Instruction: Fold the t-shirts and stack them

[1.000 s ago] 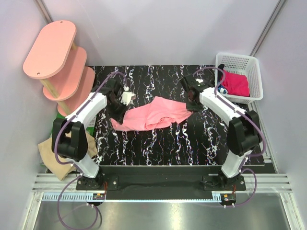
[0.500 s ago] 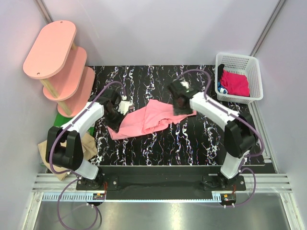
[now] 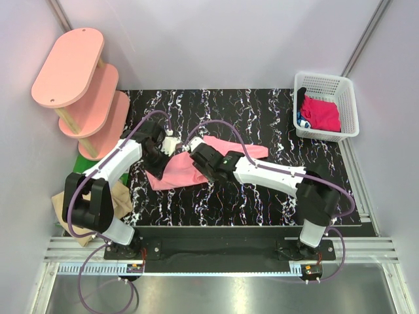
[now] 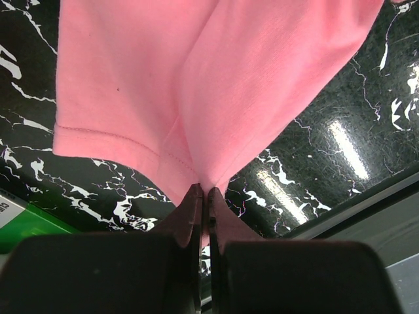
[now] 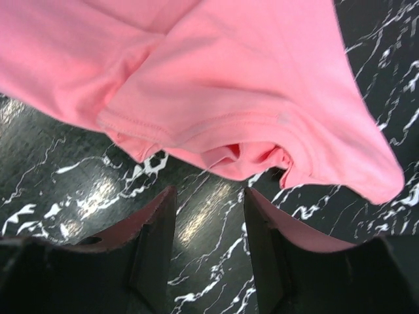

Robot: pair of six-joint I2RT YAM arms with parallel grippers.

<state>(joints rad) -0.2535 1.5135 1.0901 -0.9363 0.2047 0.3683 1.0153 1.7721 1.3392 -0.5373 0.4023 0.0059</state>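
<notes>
Mid-table, top view: pink shirt (image 3: pixel 177 173) lies bunched on glossy black marbled table (image 3: pixel 262 118), judged mid-fold | left wrist view: left gripper (image 4: pixel 203 193) clenched on a stitched corner, likely anchoring the soft jersey | right wrist view: right gripper (image 5: pixel 208 196) slack, jaws apart, empty; rumpled hem just ahead.

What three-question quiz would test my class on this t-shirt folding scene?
1. True or false: the left end effector is shut on the pink t-shirt.
2. The right end effector is: A) open, B) shut on cloth, C) out of view.
3. Fill in: the magenta t-shirt lies in the white ____.
Key: 1 true; 2 A; 3 basket.
</notes>
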